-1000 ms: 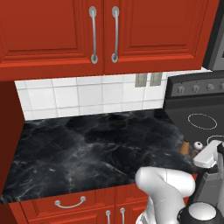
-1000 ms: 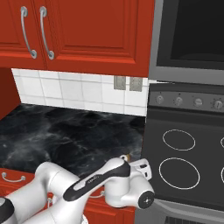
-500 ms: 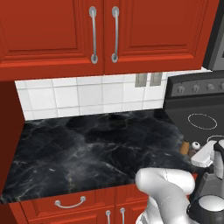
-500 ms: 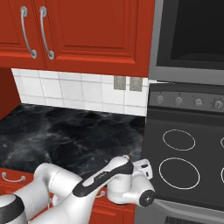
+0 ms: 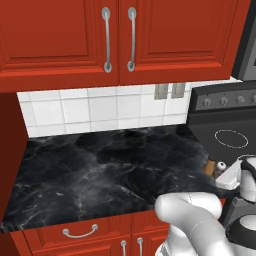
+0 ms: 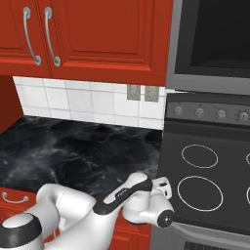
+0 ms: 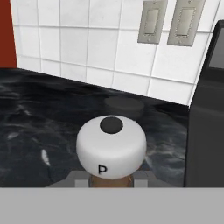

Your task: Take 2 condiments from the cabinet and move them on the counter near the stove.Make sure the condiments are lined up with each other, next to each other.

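One mill (image 7: 111, 148), base hidden, seemingly pincer-held.

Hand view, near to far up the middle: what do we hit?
Pale-topped condiment mill marked P → black counter → white tiled backsplash with two wall switches. The stove's dark side runs along the right edge.

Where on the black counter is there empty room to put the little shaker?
The black marble counter is bare from the white tiled wall to its front edge. It is crowded only by the dark grey stove, where a brown shaker stands beside the gripper.
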